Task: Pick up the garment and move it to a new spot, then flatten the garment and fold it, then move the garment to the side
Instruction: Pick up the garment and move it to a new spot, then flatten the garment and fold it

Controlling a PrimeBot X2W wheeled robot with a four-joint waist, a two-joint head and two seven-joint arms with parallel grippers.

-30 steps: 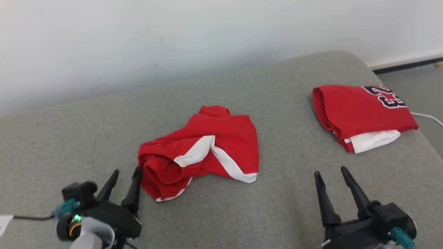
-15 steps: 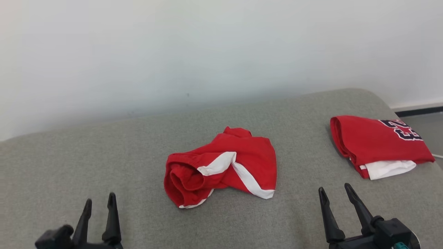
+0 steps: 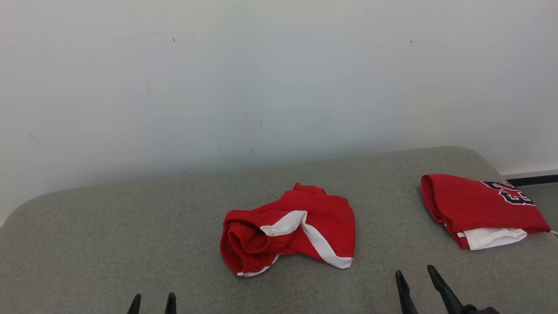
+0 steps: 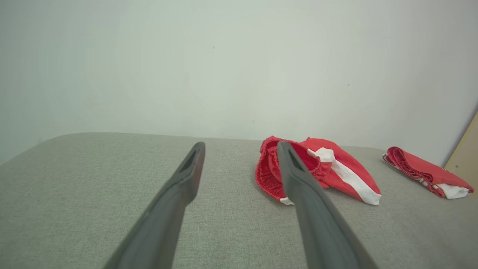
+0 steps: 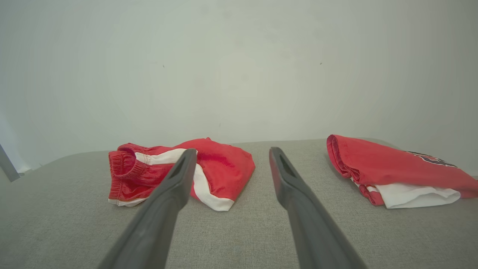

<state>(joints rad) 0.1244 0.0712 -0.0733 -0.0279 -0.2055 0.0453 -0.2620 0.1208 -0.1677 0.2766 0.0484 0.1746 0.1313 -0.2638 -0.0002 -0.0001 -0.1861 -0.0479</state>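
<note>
Crumpled red shorts [image 3: 287, 229] lie on the grey worktop [image 3: 109, 226], a folded shirt [image 3: 475, 205] nearby; the left tool [image 3: 152, 301] and right tool [image 3: 415, 271] are released, empty.

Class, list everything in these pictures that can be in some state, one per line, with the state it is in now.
red shorts: crumpled, unfolded, lying mid-cushion, not held.
red jersey: folded, lying flat toward the cushion's right end, white layer showing at its near edge.
left gripper: open, empty, apart from the shorts.
right gripper: open, empty, touching neither garment.
grey cushion: bears both garments.
</note>
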